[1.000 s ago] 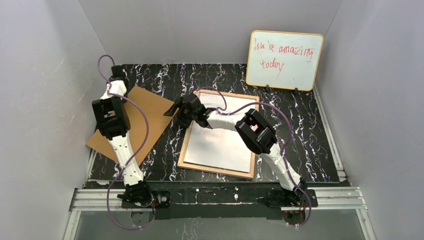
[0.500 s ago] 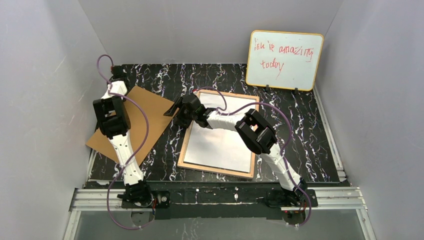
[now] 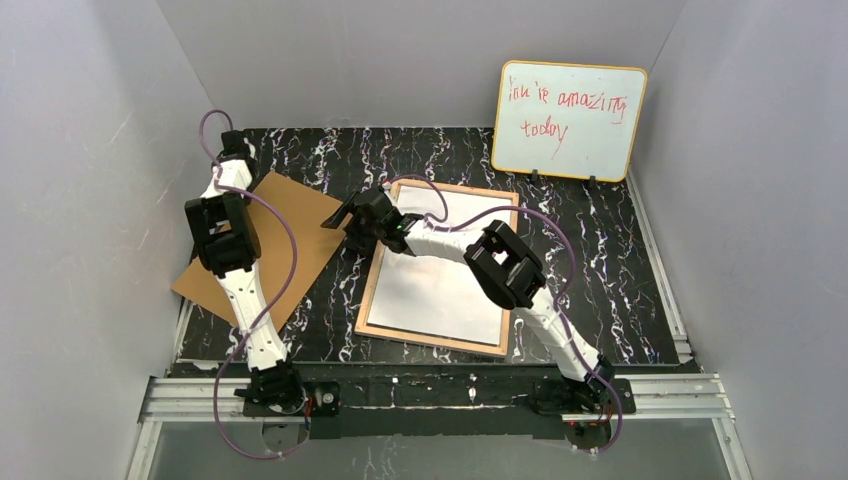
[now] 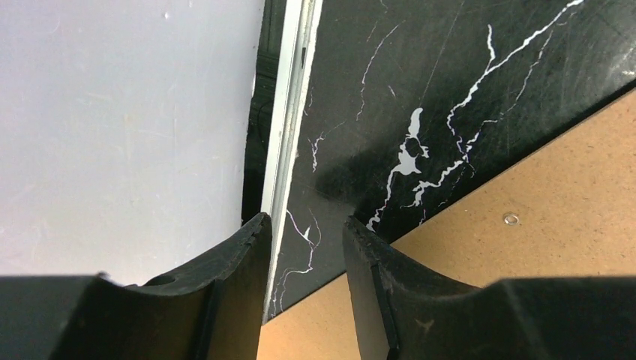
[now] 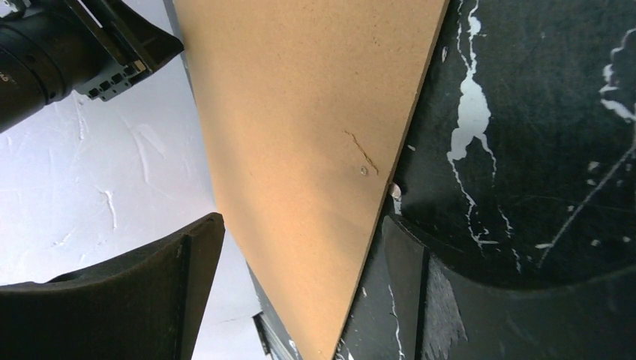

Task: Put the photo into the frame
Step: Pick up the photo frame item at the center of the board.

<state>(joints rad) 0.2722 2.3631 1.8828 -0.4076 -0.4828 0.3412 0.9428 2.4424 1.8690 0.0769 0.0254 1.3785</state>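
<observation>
The frame (image 3: 371,290) lies flat at mid-table, tan wood side up. Inside it rests the photo (image 3: 440,292), showing only a plain white side. My right gripper (image 3: 340,214) hangs open just beyond the frame's far left corner, over the gap towards the brown backing board (image 3: 270,240). In the right wrist view its gripper (image 5: 300,221) stands wide with nothing held, and the board (image 5: 307,127) lies beyond the fingers. My left gripper (image 3: 232,142) is at the far left by the board's far corner. It (image 4: 304,221) is open over the table, holding nothing.
An orange-rimmed whiteboard (image 3: 568,120) with red writing leans on the back wall at the right. Grey walls close in on three sides. A metal rail (image 4: 289,112) runs along the table's left edge. The brown board (image 4: 525,247) overhangs that left edge.
My right gripper has shifted a little to the left and farther back, off the frame's corner towards the brown board. The left arm has not moved.
</observation>
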